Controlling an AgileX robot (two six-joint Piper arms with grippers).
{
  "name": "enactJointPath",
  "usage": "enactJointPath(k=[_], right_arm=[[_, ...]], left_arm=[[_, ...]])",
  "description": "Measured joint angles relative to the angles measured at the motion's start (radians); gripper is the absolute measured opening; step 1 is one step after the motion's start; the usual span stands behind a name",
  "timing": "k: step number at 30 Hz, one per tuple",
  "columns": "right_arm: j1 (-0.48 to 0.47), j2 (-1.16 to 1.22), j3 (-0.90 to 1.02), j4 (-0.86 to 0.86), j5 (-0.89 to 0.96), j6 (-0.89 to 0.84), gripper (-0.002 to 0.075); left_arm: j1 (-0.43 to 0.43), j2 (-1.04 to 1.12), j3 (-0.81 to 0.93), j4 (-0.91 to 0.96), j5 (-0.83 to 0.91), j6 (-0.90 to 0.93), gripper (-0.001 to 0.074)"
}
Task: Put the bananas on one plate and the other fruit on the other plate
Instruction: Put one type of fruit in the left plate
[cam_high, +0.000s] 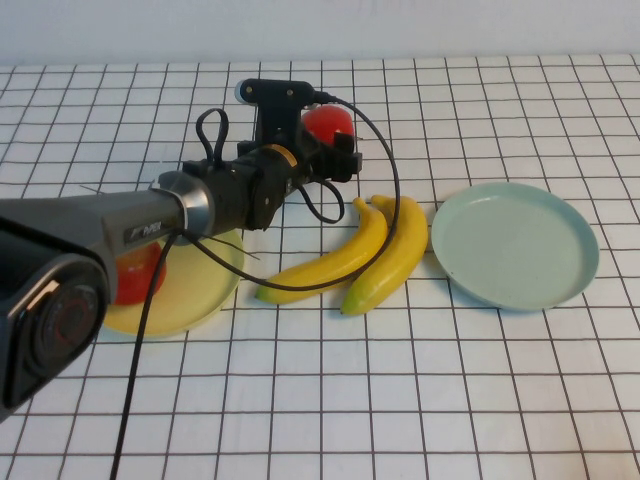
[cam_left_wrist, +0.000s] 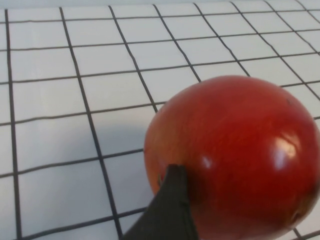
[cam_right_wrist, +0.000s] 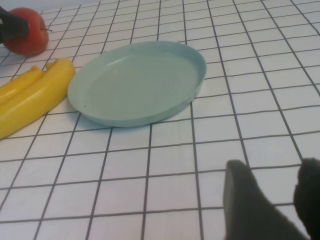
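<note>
Left gripper (cam_high: 325, 140) is closing around the far apple (cam_high: 326, 122) at twelve o'clock of the bananas (cam_high: 360, 252), and the glossy fruit may slip before the yellow plate (cam_high: 210, 285); right gripper (cam_right_wrist: 272, 195) idles open beside the blue-green plate (cam_right_wrist: 137, 82).

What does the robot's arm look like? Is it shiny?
The left arm is a dark grey tube with pale lettering and a shiny silver ring. Black cables loop off it. The left gripper is boxy and black with an orange patch. The right gripper shows only dark, matte fingers.
</note>
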Motion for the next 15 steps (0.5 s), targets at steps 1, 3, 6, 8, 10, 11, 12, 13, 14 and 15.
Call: enactJointPath(k=[1, 3, 6, 8, 10, 11, 12, 13, 14, 15], right_arm=[[0.0, 0.0, 0.0, 0.0, 0.0, 0.0, 0.0211], [0.0, 0.0, 0.0, 0.0, 0.0, 0.0, 0.0211], [0.0, 0.0, 0.0, 0.0, 0.0, 0.0, 0.0211], [0.0, 0.0, 0.0, 0.0, 0.0, 0.0, 0.0211], [0.0, 0.0, 0.0, 0.0, 0.0, 0.0, 0.0211], [0.0, 0.0, 0.0, 0.0, 0.0, 0.0, 0.0211], [0.0, 0.0, 0.0, 0.0, 0.0, 0.0, 0.0211], [0.0, 0.0, 0.0, 0.0, 0.0, 0.0, 0.0211], [0.0, 0.0, 0.0, 0.0, 0.0, 0.0, 0.0211], [0.0, 0.0, 0.0, 0.0, 0.0, 0.0, 0.0211]], left_arm=[[0.0, 0.002, 0.0, -0.002, 0.0, -0.001, 0.0613], [0.0, 0.006, 0.0, -0.004, 0.0, -0.001, 0.0613], [0.0, 0.006, 0.0, -0.004, -0.004, 0.001, 0.0594], [0.0, 0.006, 0.0, -0.004, -0.008, 0.003, 0.0546], [0.0, 0.006, 0.0, -0.004, -0.008, 0.007, 0.0472], [0.0, 0.006, 0.0, -0.004, -0.008, 0.007, 0.0426], [0.0, 0.006, 0.0, -0.004, -0.008, 0.007, 0.0384], [0.0, 0.006, 0.0, -0.004, -0.008, 0.007, 0.0353], [0.0, 0.006, 0.0, -0.004, -0.008, 0.007, 0.0326], [0.0, 0.006, 0.0, -0.004, -0.008, 0.007, 0.0305]])
